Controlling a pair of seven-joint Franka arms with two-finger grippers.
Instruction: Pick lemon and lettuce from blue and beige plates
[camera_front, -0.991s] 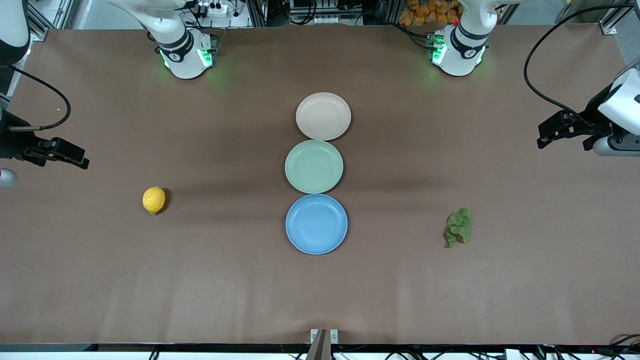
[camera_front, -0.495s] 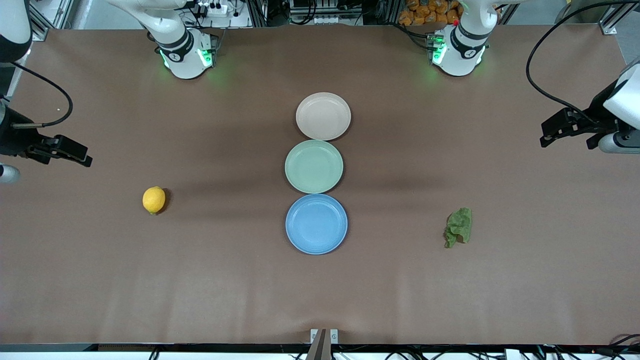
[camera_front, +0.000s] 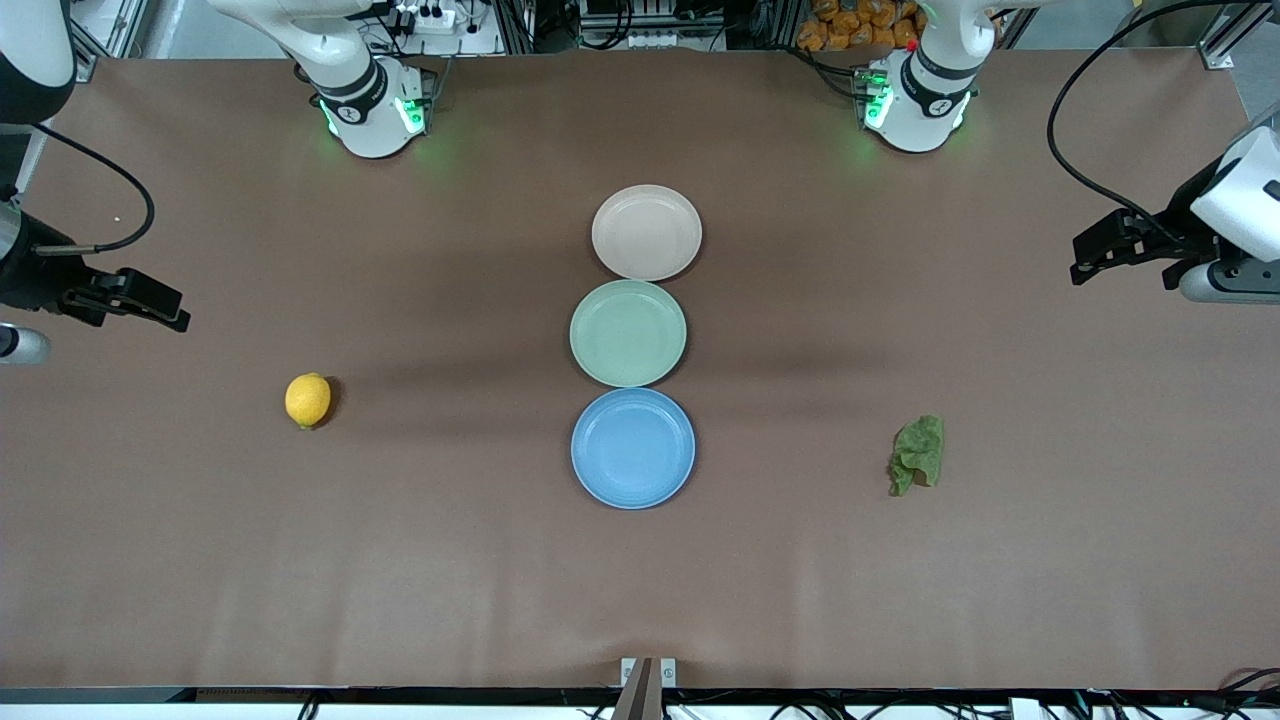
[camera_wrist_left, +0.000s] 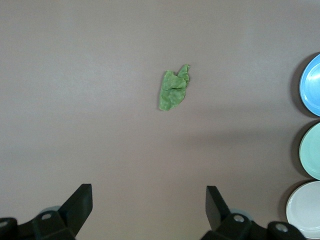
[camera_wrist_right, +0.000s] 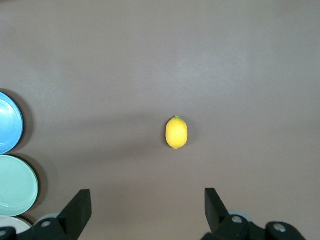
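Observation:
The lemon lies on the bare table toward the right arm's end; it also shows in the right wrist view. The lettuce lies on the table toward the left arm's end, also in the left wrist view. The beige plate and the blue plate are both empty. My right gripper is open and empty, up over the table's end beside the lemon. My left gripper is open and empty, up over the table's other end.
A mint green plate sits empty between the beige and blue plates, the three in a row down the table's middle. The arm bases stand along the table edge farthest from the front camera.
Both grippers have drifted a little: the right one slightly toward the table's middle, the left one slightly toward the bases. Lemon, lettuce and plates have not moved.

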